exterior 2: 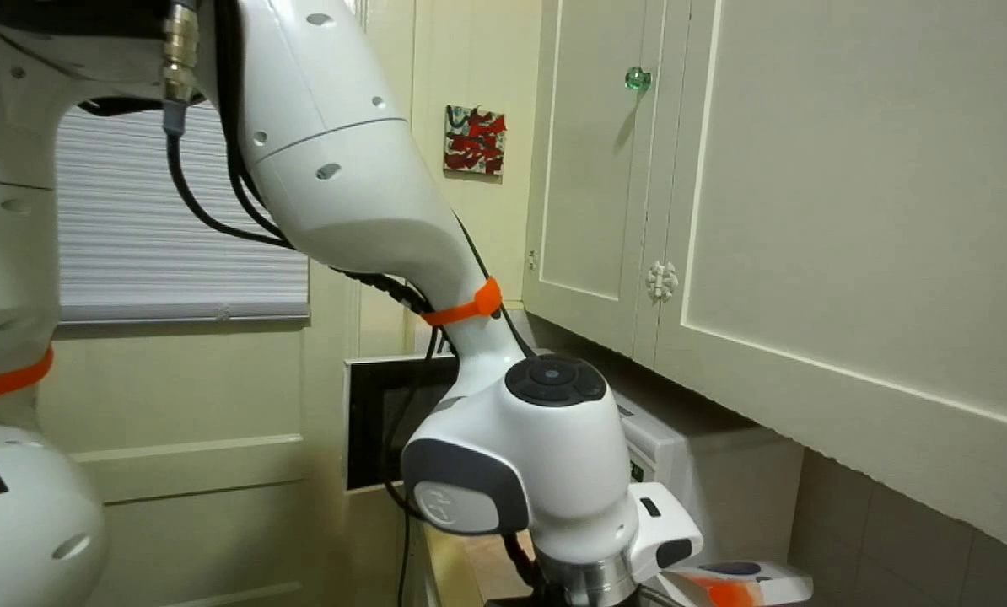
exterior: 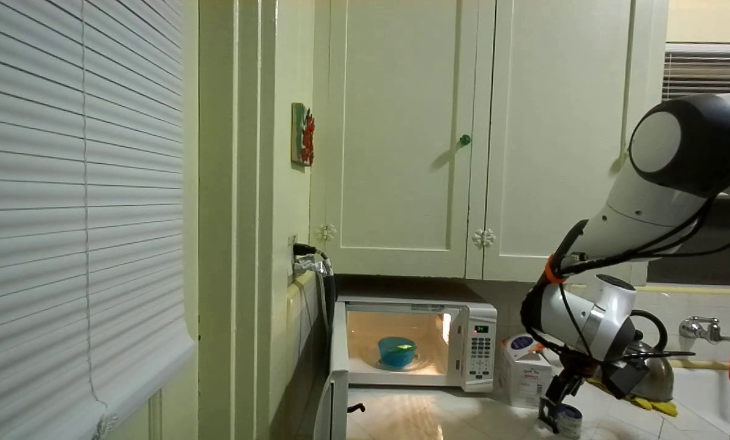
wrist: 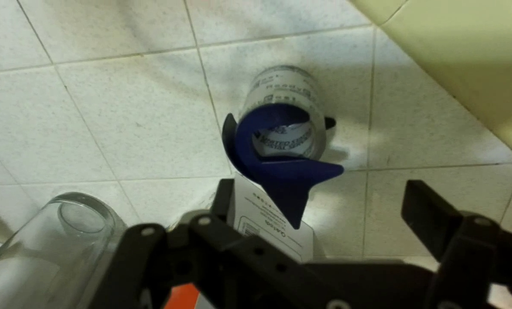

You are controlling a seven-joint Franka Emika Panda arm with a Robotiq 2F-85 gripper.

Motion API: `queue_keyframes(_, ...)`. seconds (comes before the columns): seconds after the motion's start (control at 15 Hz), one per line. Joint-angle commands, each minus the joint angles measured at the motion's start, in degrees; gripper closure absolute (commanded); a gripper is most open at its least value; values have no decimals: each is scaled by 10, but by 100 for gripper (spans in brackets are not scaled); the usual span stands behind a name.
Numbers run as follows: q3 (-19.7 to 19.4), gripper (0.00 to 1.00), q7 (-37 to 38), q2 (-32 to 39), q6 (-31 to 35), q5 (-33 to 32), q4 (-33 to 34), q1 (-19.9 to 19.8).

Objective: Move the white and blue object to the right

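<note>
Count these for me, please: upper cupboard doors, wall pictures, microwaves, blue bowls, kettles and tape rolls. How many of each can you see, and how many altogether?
Upper cupboard doors: 2
Wall picture: 1
Microwave: 1
Blue bowl: 1
Kettle: 1
White and blue tape roll: 1
Total: 7

In wrist view, gripper (wrist: 320,197) blurred, cut by bottom and right edges, hides part of box (wrist: 269,225); glass (wrist: 52,255) cut by left edge. In exterior view, kettle (exterior: 657,380) partly behind arm (exterior: 652,226); print on tape (exterior: 570,422) too small to read.
</note>
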Motion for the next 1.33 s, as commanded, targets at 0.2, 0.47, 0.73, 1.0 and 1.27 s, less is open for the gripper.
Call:
queue_keyframes(0.2, 30, 0, -92, 90, -10, 110, 51, -21)
queue_keyframes(0.47, 76, 2, -129, 137, -14, 161, 83, -60)
queue_keyframes(0.73, 128, 24, -157, 181, -14, 197, 114, -113)
queue_keyframes(1.0, 160, 50, -165, 207, -5, 194, 132, -153)
queue_keyframes(1.27, 143, 64, -139, 196, -8, 156, 120, -155)
